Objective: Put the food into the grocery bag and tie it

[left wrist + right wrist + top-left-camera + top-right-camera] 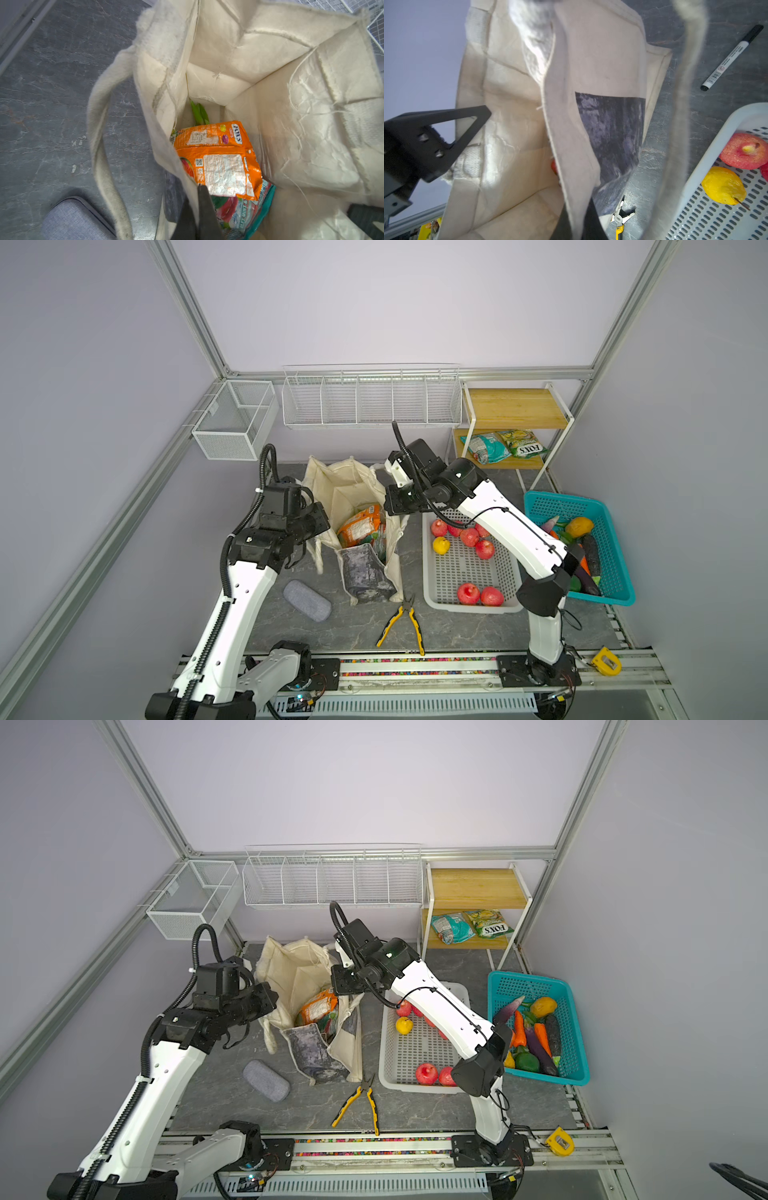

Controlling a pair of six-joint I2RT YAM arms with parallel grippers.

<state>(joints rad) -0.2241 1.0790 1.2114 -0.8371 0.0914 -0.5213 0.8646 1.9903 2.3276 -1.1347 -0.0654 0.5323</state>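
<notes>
The cream grocery bag [345, 489] [299, 969] stands open mid-table, its dark grey panel [610, 133] facing outward. My left gripper [321, 529] [196, 197] is shut on the bag's left rim. My right gripper [388, 510] [578, 216] is shut on the right rim, with cloth between its fingers. An orange FOX'S packet [218, 162] [360, 524] lies inside on a teal packet [245, 212], with green leaves [199, 112] behind. Red apples [469, 537] [745, 150] and a yellow pear [441, 545] [722, 185] lie in the white basket [430, 580].
Two more packets [505, 445] lie on the wooden shelf at the back right. A teal basket [619, 568] of vegetables sits at the far right. Yellow-handled pliers [405, 624], a grey case [306, 600] and a marker [733, 56] lie on the table.
</notes>
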